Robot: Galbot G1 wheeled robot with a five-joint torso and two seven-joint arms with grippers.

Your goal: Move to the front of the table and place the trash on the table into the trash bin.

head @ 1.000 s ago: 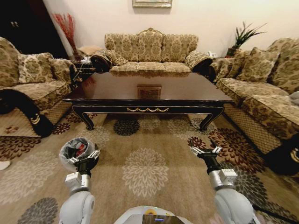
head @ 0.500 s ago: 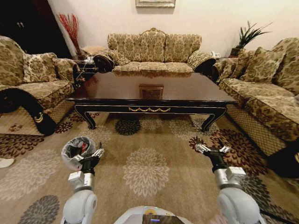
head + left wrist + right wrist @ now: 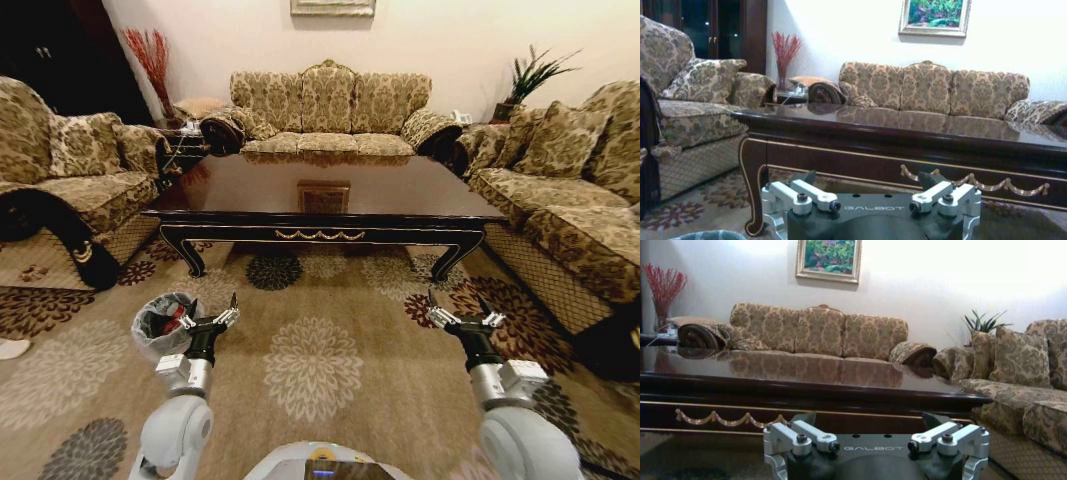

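Head view: our left gripper (image 3: 212,320) is spread wide over the carpet, trash bin (image 3: 160,325) just to its left holding red-and-black trash (image 3: 170,322); right gripper (image 3: 465,320) also wide. Wrist views: table (image 3: 920,132) ahead of both, above the fingers.
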